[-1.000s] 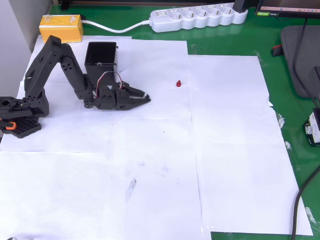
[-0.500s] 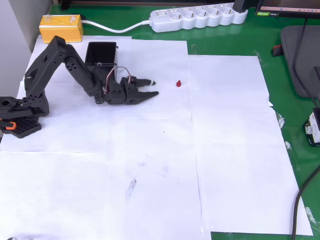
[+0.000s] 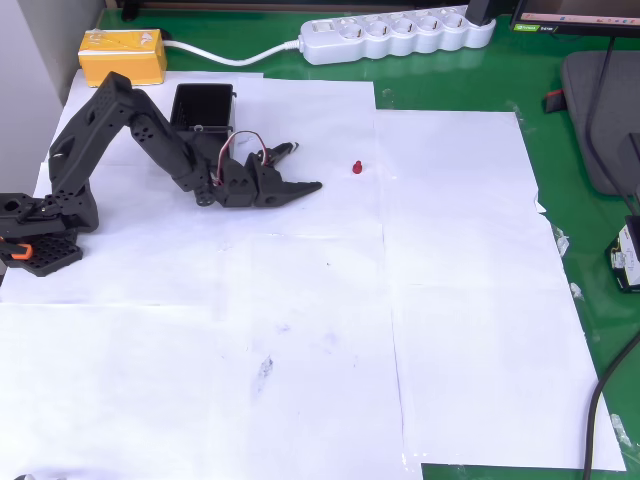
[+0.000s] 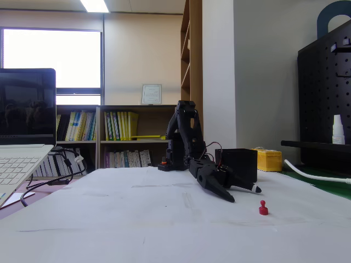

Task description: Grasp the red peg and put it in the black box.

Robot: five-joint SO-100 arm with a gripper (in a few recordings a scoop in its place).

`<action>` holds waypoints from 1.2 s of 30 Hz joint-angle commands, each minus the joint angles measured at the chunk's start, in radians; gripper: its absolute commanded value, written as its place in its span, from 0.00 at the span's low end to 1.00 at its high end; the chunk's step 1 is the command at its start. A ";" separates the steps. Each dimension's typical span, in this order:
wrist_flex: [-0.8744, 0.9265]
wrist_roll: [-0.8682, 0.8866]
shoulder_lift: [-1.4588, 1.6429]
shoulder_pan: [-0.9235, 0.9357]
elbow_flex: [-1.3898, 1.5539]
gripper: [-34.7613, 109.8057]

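- Your gripper (image 3: 303,168) is low over the white paper (image 3: 460,300). In the overhead view its two fingers (image 3: 310,187) are spread wide, with nothing between them.
- One finger tip points toward the upper right near the black box (image 3: 203,112); the other finger points right, toward the red peg (image 3: 356,167).
- The red peg stands upright on the paper, alone, to the right of the fingers and apart from them. There is a clear gap of bare paper between the lower finger tip and the peg.
- In the fixed view the gripper (image 4: 242,194) reaches forward and down. The lower finger tip is close to the paper, and the other finger has a white tip. The red peg (image 4: 263,207) is in front of it, a little to the right.
- The black box stands open on the paper, just behind the arm (image 3: 120,120) in the overhead view. In the fixed view the black box (image 4: 238,165) is directly behind the gripper.
- A yellow block (image 3: 122,55) lies at the upper left corner of the green table (image 3: 470,80), left of the box and apart from it. A white power strip (image 3: 397,36) lies along the top edge.
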 commanded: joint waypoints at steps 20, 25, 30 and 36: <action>0.083 0.032 0.239 -0.021 0.469 0.52; 0.181 0.029 0.233 -0.026 0.491 0.52; 0.215 0.032 0.230 -0.028 0.512 0.52; 0.259 0.038 0.244 -0.032 0.578 0.52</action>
